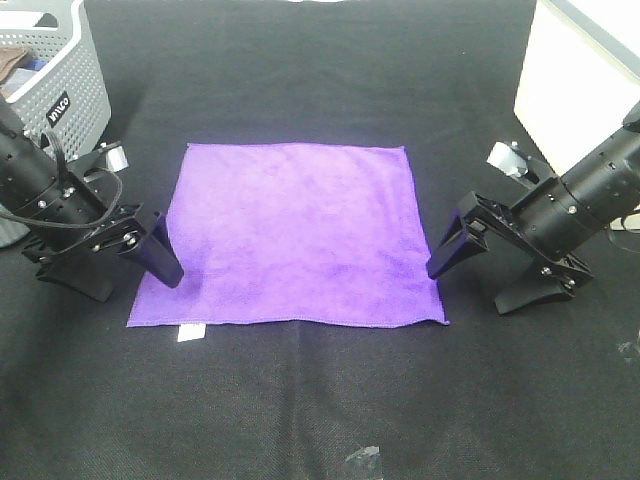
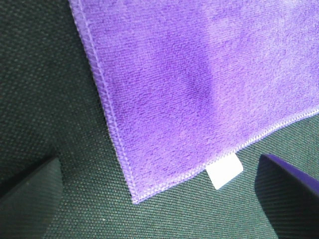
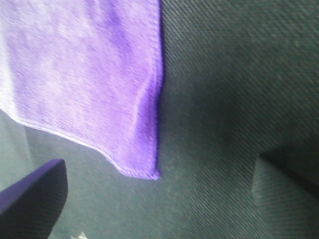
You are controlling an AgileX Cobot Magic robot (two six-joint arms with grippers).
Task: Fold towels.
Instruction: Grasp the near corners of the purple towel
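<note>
The purple towel (image 1: 295,235) lies flat and unfolded on the black table, with its white tag (image 1: 190,332) at the front left corner. My left gripper (image 1: 135,285) is open and sits low at that corner, one finger (image 1: 162,258) resting at the towel's left edge. The left wrist view shows the corner (image 2: 164,99) and the tag (image 2: 224,172) between the open jaws (image 2: 159,199). My right gripper (image 1: 470,290) is open by the front right corner. The right wrist view shows that corner (image 3: 99,74) just ahead of the open gripper (image 3: 158,199). Neither gripper holds anything.
A grey perforated basket (image 1: 55,85) holding a brownish cloth (image 1: 14,66) stands at the back left, close behind the left arm. A white box (image 1: 575,75) stands at the back right. A small clear scrap (image 1: 362,462) lies at the front edge.
</note>
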